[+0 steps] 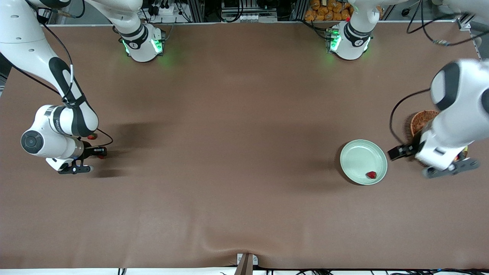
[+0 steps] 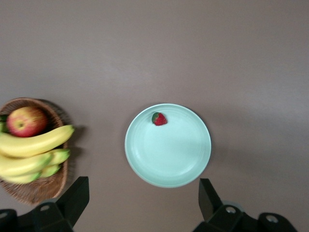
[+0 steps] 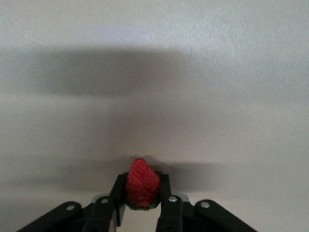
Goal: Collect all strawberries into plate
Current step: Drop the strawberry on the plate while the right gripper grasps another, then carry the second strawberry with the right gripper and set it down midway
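A strawberry (image 3: pixel 143 182) sits pinched between the fingers of the right gripper (image 3: pixel 143 205) at the right arm's end of the brown table (image 1: pixel 229 152). In the wrist view its red tip pokes out past the fingertips while its green cap is largely tucked down between them. From the front camera this berry can barely be made out: a bit of its red shows just below the fingers, and the gripper (image 1: pixel 76 168) shows only as a dark bar low over the cloth. A small red thing (image 1: pixel 91 136) peeps out beside the right arm's wrist, too covered to identify.

Toward the left arm's end, a second strawberry (image 1: pixel 371 175) lies inside the mint-green plate (image 1: pixel 357 152), close to the rim nearest the front camera. The left gripper (image 2: pixel 145 205) hangs in the air with its fingers (image 2: pixel 77 195) spread wide and empty, blurred in the front view, over the table between plate and basket (image 1: pixel 420 120). The arm hides most of that wicker basket from the front; the wrist view shows its contents, an apple (image 2: pixel 25 121) and a bunch of bananas (image 2: pixel 34 152), cut off at the frame edge.
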